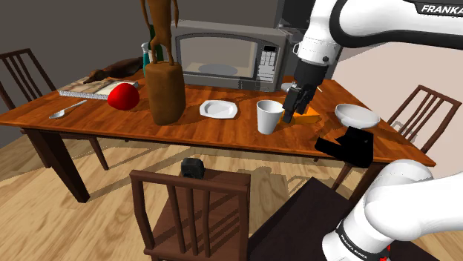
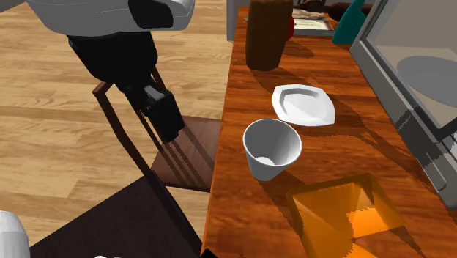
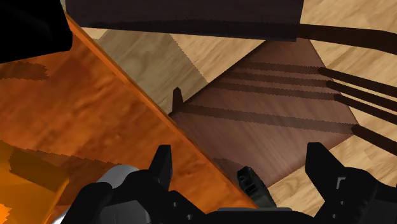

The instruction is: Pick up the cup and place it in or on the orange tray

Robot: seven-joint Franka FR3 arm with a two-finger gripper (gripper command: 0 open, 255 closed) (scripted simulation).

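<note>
Gripper [image 1: 293, 107] empty, fingers apart, hovering high by table [image 1: 222, 130] edge, not yet over cup [image 2: 271, 149]. Cup upright on table, mouth up, just beside orange tray [image 2: 350, 216]: judged short carry once grasped, likely by rim.

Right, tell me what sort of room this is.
Probably a home dining area or kitchen-diner: a wooden table with chairs around it, a microwave on top, and tableware such as a white cup and plate.
</note>
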